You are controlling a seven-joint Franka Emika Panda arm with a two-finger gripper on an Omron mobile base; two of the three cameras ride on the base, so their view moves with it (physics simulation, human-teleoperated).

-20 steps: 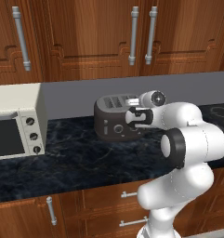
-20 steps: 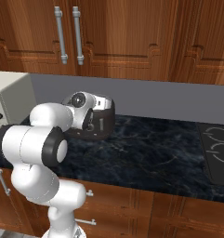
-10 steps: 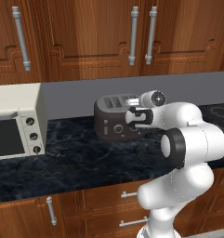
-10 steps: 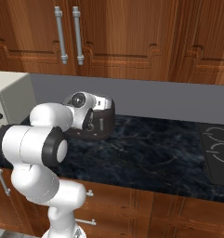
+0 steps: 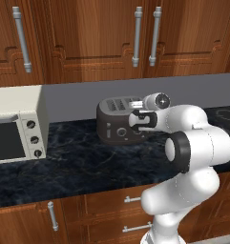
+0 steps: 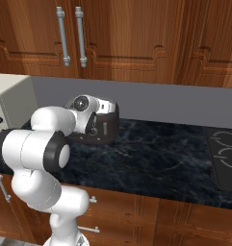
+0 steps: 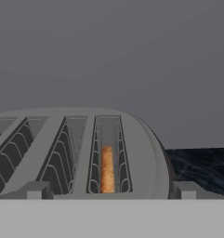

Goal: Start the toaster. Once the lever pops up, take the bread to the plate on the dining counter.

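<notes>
Dark grey and rounded, the toaster [image 5: 120,125] sits on the black marbled bench [image 5: 83,164], right of the cream toaster oven [image 5: 16,125] and against the grey back wall. Nothing has shifted across the last second: the arm holds the same pose and the claw [image 5: 146,120] hangs at the toaster's right end, at about the height of its top, with its jaws spread wide and nothing between them. In the hand view the claw looks along the slotted top, and the tan-brown bread [image 7: 107,169] sits low inside the right-hand slot, its top edge below the rim. That stillness, with the slice sunk in the slot, suggests the toaster is running and the robot is waiting for the pop; whether the lever is down cannot be read from these views, since the wrist hides that end of the toaster. The carry to the plate has not yet started.
</notes>
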